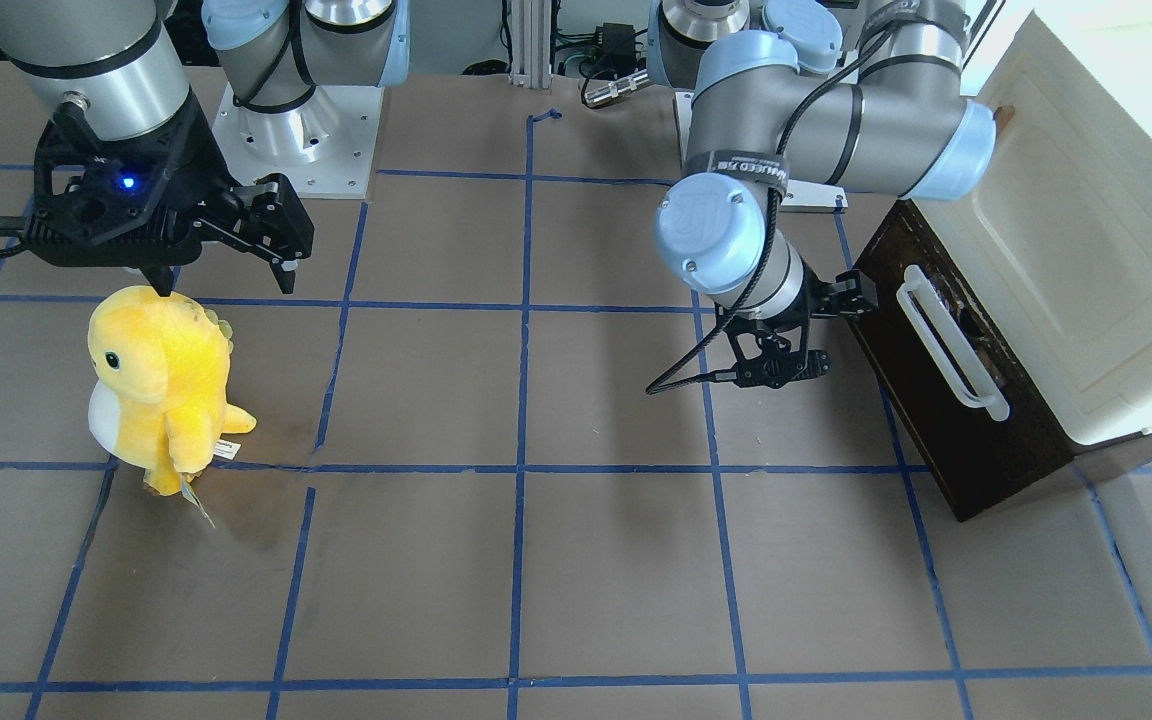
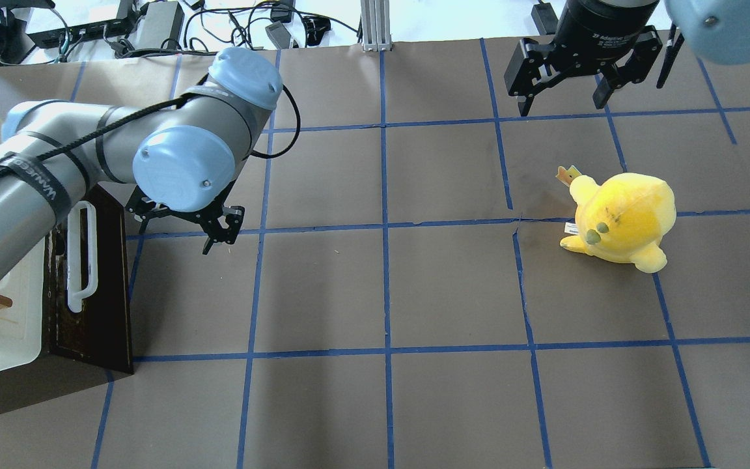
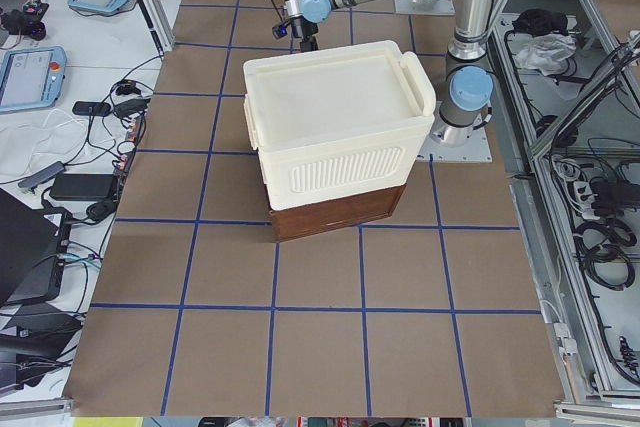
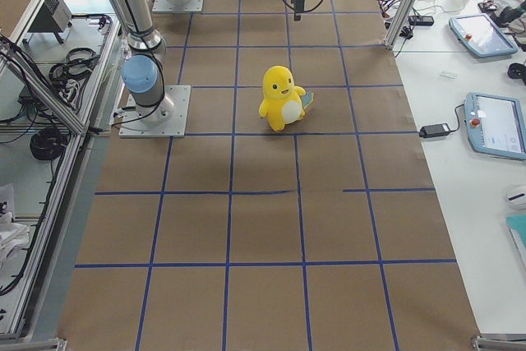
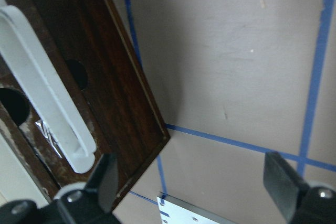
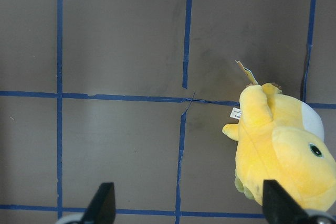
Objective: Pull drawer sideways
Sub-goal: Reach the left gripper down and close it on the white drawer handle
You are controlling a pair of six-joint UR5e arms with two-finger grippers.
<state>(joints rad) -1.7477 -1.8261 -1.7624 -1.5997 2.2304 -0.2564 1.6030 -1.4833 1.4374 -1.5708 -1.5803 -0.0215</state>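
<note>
Hanging open: left gripper, nothing held, just off the robot-side corner of the drawer, not touching
Right gripper: spread wide too, empty, up near the yellow plush toy
Surface: brown table with a blue tape grid, cables past its far edge
Drawer: table's left end, under the cream cabinet; dark front faces the table's middle, white handle and long axis run robot side to operator side

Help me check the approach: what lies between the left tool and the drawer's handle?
Nothing. In the front-facing view, only the dark drawer front separates the open left tool from the handle.
</note>
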